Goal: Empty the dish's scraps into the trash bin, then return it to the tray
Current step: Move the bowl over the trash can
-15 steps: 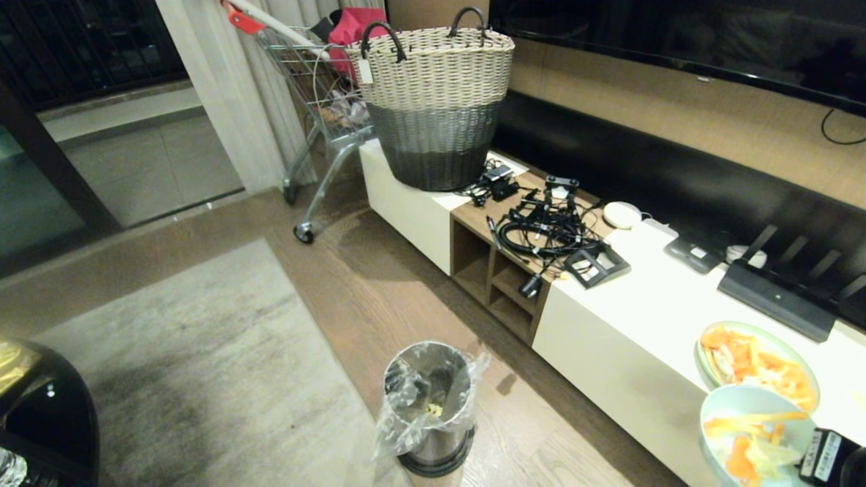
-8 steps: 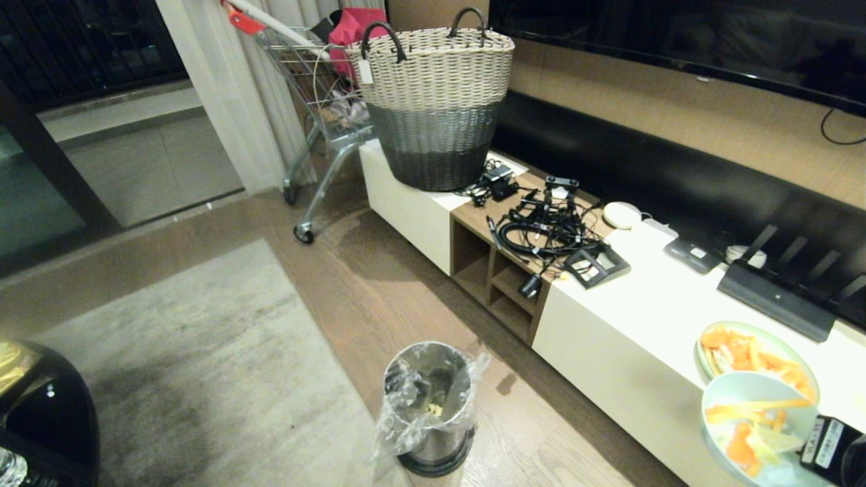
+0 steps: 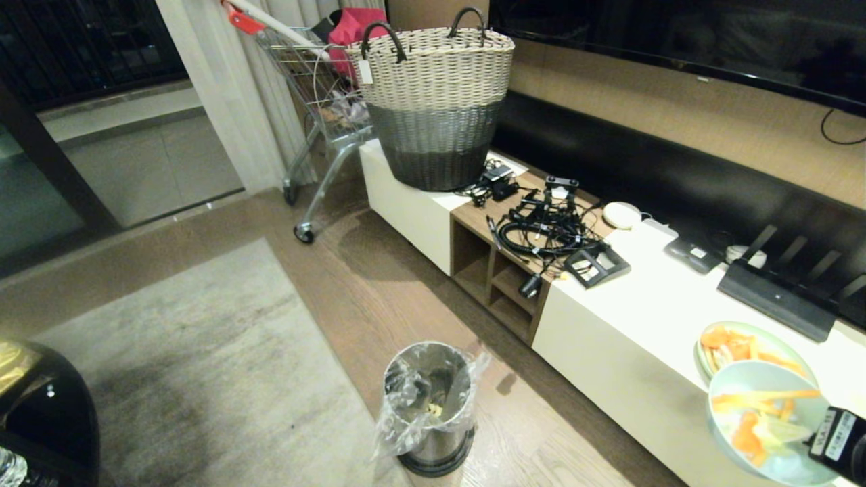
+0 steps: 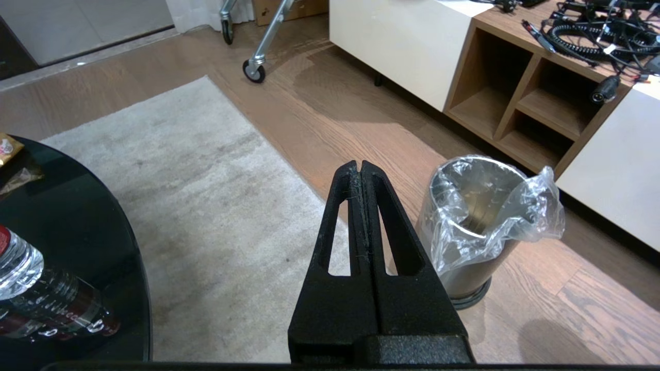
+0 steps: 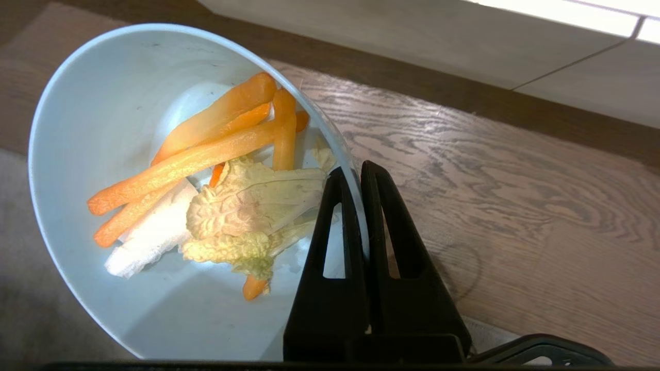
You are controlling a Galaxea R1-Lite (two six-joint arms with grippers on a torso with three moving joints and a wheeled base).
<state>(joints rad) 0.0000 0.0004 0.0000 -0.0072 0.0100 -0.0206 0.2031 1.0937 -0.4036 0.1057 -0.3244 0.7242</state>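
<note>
The dish (image 3: 741, 380), a pale bluish-white bowl, hangs at the lower right of the head view, beside the white cabinet's front edge. My right gripper (image 3: 815, 443) is shut on its rim. In the right wrist view the gripper (image 5: 356, 175) pinches the dish (image 5: 103, 129) wall, one finger inside and one outside, above the wooden floor. The scraps (image 5: 221, 154), orange strips and a pale leaf, lie inside the tilted dish. The trash bin (image 3: 428, 399), steel with a clear liner, stands on the floor to the left. My left gripper (image 4: 359, 167) is shut and empty, near the trash bin (image 4: 474, 226). The tray is out of view.
A pale-green plate (image 3: 778, 341) of orange slices sits on the low white cabinet (image 3: 643, 325), just behind the dish. Cables (image 3: 541, 226) and a woven basket (image 3: 436, 101) are further along it. A grey rug (image 3: 189, 372) and a black round table (image 4: 77, 232) lie left.
The dish in my right gripper has shifted a little up and to the right in the head view, now covering more of the green plate. The left arm has not moved.
</note>
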